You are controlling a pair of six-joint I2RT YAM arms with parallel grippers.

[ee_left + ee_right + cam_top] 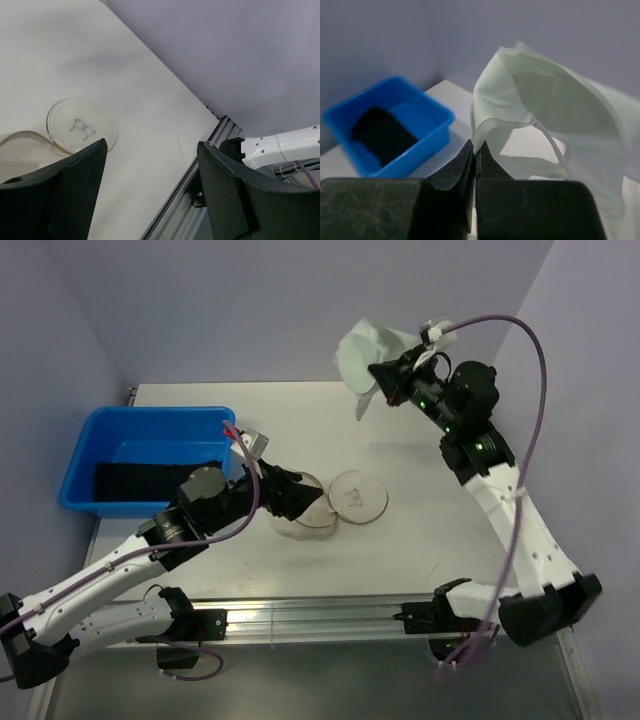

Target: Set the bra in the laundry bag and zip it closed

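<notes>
The bra (366, 353) is a pale white-green garment with thin straps. It hangs from my right gripper (386, 381), held high above the table's back edge. In the right wrist view the jaws (475, 148) are shut on the bra's edge and the bra (547, 100) spreads out beyond them. The laundry bag (304, 516) lies on the table's middle with its round lid (358, 497) flipped open to the right. My left gripper (291, 494) is open at the bag's left side. In the left wrist view (152, 146) nothing is between its fingers; the bag's lid (83, 125) lies beyond them.
A blue tub (150, 421) with a black cloth (150, 480) stands at the table's left, also in the right wrist view (436, 119). A metal rail (320, 615) runs along the near edge. The right arm's base (280, 147) shows beyond the rail.
</notes>
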